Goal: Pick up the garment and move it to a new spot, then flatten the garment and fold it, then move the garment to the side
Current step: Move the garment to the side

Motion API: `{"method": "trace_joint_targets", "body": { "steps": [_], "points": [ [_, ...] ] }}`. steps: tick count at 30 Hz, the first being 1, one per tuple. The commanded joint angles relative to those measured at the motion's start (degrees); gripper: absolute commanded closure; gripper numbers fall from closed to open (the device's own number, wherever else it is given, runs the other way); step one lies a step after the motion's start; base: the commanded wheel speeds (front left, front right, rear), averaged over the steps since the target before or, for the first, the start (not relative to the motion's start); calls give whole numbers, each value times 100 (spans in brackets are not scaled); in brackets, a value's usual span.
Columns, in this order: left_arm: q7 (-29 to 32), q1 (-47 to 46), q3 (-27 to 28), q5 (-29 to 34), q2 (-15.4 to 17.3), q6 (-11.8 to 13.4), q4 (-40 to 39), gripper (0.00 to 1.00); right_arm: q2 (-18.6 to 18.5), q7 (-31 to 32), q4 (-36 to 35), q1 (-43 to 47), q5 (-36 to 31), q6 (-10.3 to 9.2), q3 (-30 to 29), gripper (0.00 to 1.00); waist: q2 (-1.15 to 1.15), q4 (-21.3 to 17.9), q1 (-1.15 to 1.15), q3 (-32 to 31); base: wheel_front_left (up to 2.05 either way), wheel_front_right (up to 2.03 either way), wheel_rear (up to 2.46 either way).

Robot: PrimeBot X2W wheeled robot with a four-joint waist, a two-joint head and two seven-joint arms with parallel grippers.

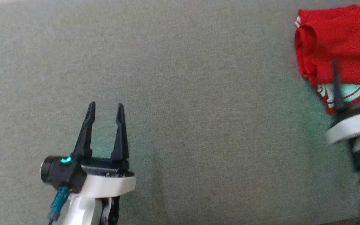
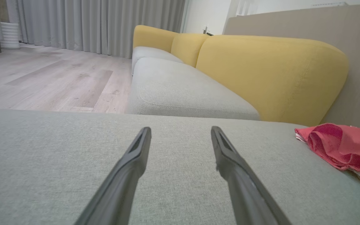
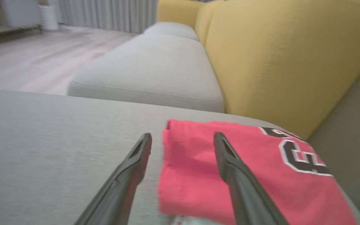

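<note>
Left hand [image 1: 106,104] spread over grey cushion [image 1: 198,93], right hand [image 3: 183,135] spread above folded red garment [image 1: 336,34], yellow backrest [image 2: 270,72] beyond

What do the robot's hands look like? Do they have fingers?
Each has two long black fingers tapering to points. The left gripper has a black base with a green light, a white wrist shell and a teal cable plug. The right gripper has a white cuff too, blurred.

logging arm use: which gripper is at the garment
The right gripper, fingers open over the garment; the left gripper is over bare cushion, well apart from it.
</note>
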Motion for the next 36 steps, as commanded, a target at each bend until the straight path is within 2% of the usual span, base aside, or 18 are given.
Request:
{"method": "trace_joint_targets", "body": {
  "steps": [1, 7, 11, 15, 22, 36],
  "points": [
    [-29, 87, 216, -115, -9, 33, -141, 0, 50, -235, -117, 67, -15, -4, 227, 0, 0, 18, 1, -255, 0, 0, 0],
    [-29, 378, 334, -460, -9, 52, -1, 0, 619, -1255, 793, 474, 155, -4, 1098, 0, 0, 167, 1, -811, 0, 0, 0],
    [-29, 628, 400, -520, -9, 59, 18, 0, 902, -1525, 1183, 664, 161, -4, 1396, 0, 0, 268, 1, -1198, 0, 0, 0],
    [-29, 953, 478, -467, -9, 17, -76, 0, 1169, -1537, 639, 1123, -135, -4, 1239, 0, 0, 350, 1, -1619, 0, 0, 0],
    [-29, 1401, 653, -188, -9, 45, -271, 0, 1315, -1539, 179, 1819, -417, -4, 990, 0, 0, 378, 1, -2057, 0, 0, 0],
    [-29, 1816, 784, 24, -9, -42, -171, 0, 1379, -1539, -21, 2315, -542, -4, 941, 0, 0, 366, 1, -2411, 0, 0, 0]
  ]
}}
